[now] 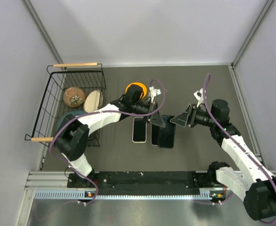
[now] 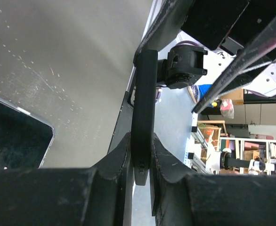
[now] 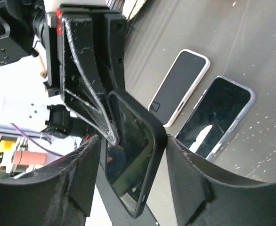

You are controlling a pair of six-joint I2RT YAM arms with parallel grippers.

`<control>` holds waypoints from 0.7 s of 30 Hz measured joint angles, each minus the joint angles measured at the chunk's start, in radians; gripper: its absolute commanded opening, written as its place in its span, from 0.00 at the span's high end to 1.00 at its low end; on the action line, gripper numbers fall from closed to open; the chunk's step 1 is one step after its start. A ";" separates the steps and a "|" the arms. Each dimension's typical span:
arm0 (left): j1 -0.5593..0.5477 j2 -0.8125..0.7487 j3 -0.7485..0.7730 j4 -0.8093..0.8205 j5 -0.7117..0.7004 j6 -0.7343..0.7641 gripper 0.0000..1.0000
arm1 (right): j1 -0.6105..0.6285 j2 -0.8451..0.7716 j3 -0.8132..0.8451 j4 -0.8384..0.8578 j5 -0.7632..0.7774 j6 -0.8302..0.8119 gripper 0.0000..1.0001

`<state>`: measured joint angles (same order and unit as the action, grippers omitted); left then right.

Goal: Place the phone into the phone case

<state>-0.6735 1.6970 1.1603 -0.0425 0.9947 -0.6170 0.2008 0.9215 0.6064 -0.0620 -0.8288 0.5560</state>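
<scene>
grey tabletop (image 1: 185, 84), white walls (image 1: 147, 33), phone (image 3: 133, 160) held aloft

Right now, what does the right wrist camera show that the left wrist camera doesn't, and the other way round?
Only the right wrist view: the phone seen face-on with its glossy screen showing, and a white-rimmed phone lying on the table.
Only the left wrist view: the phone seen edge-on as a thin dark bar, plus shelves beyond the table.
Both: the left pincer clamped on the phone, and a grey-rimmed phone lying flat on the table.
</scene>
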 measured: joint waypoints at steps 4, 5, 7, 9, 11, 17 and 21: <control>-0.003 -0.016 -0.035 0.035 -0.019 -0.022 1.00 | 0.005 -0.012 -0.072 0.087 -0.046 0.048 0.38; -0.003 -0.024 -0.046 0.048 -0.024 -0.031 1.00 | 0.008 -0.014 -0.097 0.109 -0.063 0.063 0.39; -0.003 -0.040 -0.062 0.070 -0.027 -0.046 1.00 | 0.012 -0.015 -0.138 0.147 -0.086 0.093 0.42; -0.003 -0.056 -0.073 0.098 -0.029 -0.063 1.00 | 0.013 -0.015 -0.173 0.183 -0.105 0.120 0.46; -0.003 -0.070 -0.081 0.137 -0.029 -0.083 1.00 | 0.013 -0.015 -0.209 0.230 -0.122 0.156 0.66; 0.006 -0.080 -0.106 0.201 -0.032 -0.106 0.82 | 0.013 -0.043 -0.228 0.283 -0.158 0.205 1.00; 0.007 -0.098 -0.106 0.189 -0.042 -0.096 0.46 | 0.014 -0.084 -0.221 0.254 -0.150 0.202 1.00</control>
<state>-0.6666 1.5986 1.0538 0.1467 0.9531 -0.7132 0.2146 0.8371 0.3851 0.1921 -0.9787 0.7578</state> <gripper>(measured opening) 0.318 0.067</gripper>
